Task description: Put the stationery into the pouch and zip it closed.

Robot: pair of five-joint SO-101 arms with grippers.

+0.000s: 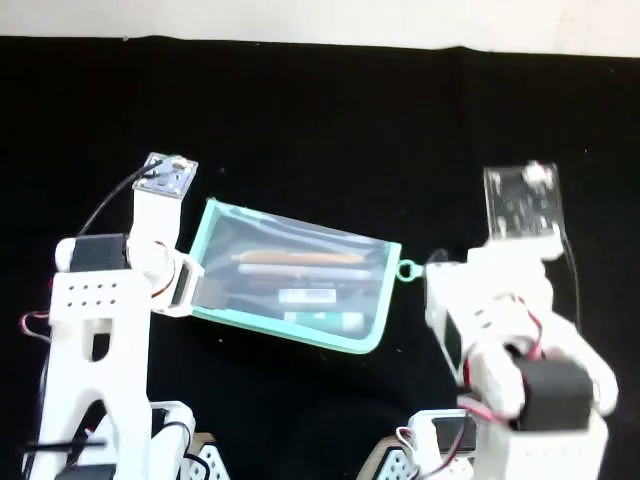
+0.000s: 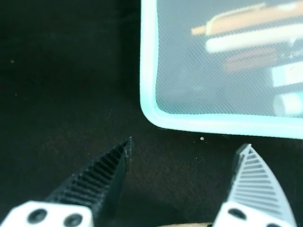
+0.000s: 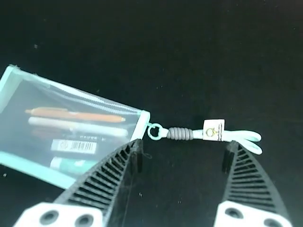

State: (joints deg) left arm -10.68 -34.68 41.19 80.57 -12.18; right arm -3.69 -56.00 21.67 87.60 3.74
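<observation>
- As it lies flat on the black table (image 1: pixel 320 120), the mint-edged mesh pouch (image 1: pixel 290 275) is found between the two arms, turned slightly askew.
- An orange pen (image 3: pixel 75 114), a white pen (image 3: pixel 78 125) and a few further pieces of stationery are seen inside the pouch through its clear side.
- The left pincer (image 2: pixel 187 143) is held wide with nothing between its fingers. It is set just beside one rounded corner of the pouch, with a strip of table between them.
- The right pincer (image 3: pixel 184 142) is also spread wide and nothing is gripped by it. It is placed near the opposite end of the pouch.
- A ring pull (image 3: pixel 154 132) is fixed at that end's corner, and a strap (image 3: pixel 208 135) with a grey wound section and a white tag is stretched out from it along the table, in front of the right pincer's gap.
</observation>
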